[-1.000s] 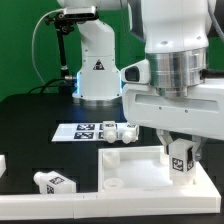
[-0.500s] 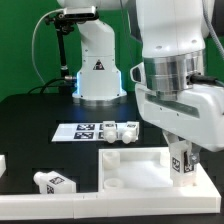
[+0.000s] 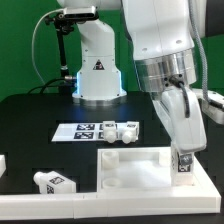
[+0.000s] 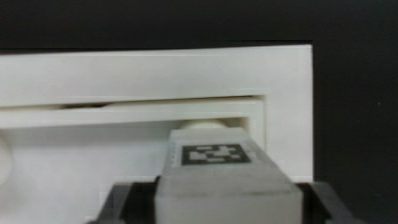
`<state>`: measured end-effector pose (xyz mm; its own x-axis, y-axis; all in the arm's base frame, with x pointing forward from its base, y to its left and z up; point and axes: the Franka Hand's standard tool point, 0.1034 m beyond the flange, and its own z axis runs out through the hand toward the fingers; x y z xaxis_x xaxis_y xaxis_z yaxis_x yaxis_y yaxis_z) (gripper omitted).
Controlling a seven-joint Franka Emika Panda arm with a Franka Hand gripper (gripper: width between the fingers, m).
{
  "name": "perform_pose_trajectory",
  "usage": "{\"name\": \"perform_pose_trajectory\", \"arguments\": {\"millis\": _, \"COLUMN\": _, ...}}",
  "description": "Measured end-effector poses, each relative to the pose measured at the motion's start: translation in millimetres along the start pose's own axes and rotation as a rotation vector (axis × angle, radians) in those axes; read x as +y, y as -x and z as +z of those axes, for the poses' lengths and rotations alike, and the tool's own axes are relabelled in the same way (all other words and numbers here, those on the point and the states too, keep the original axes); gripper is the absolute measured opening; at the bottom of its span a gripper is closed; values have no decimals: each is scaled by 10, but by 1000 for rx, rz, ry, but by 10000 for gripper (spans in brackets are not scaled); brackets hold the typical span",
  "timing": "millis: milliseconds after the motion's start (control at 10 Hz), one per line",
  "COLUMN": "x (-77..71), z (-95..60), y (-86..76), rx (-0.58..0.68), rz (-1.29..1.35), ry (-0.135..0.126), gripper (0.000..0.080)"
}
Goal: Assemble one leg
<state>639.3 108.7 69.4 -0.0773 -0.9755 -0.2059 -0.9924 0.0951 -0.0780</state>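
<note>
My gripper [image 3: 184, 152] is shut on a white leg [image 3: 184, 164] with a black-and-white tag. It holds the leg upright over the near right corner of the large white square panel [image 3: 135, 172] at the exterior view's right. In the wrist view the leg [image 4: 221, 160] fills the space between the dark fingers [image 4: 128, 203], and its tip sits at the panel's raised rim [image 4: 160, 105]. Whether the leg touches the corner socket is hidden. Two more legs [image 3: 118, 130] lie by the marker board, and another [image 3: 52, 181] lies at the front left.
The marker board [image 3: 82, 129] lies behind the panel. The robot's white base [image 3: 98, 70] stands at the back. A white part [image 3: 3, 163] shows at the left edge.
The arm has tilted and the wrist swung, and the held leg has stayed over the panel's right corner. The loose legs have not moved.
</note>
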Motion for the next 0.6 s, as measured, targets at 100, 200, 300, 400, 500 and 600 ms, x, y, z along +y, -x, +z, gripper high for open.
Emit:
{"name": "perform_pose_trajectory", "arguments": {"millis": 100, "x": -11, "z": 1, "y": -2, "rx": -7, "rz": 83, "ry": -7, "gripper": 285}}
{"name": "perform_pose_trajectory", "arguments": {"millis": 200, "x": -23, "z": 2, "y": -7, "rx": -35, "rz": 205, "ry": -18, "gripper": 285}}
{"name": "perform_pose_trajectory", "arguments": {"millis": 300, "x": -25, "z": 2, "y": -3, "rx": -39, "rz": 229, "ry": -20, "gripper": 285}}
{"name": "perform_pose_trajectory", "arguments": {"millis": 400, "x": -35, "z": -2, "y": -7, "rx": -42, "rz": 315, "ry": -25, "gripper": 285}}
{"name": "perform_pose_trajectory", "arguments": {"millis": 500, "x": -37, "z": -6, "y": -22, "rx": -39, "rz": 329, "ry": -27, "gripper": 285}}
{"name": "perform_pose_trajectory", "arguments": {"millis": 600, "x": -36, "z": -5, "y": -21, "rx": -40, "rz": 324, "ry": -27, "gripper": 295}}
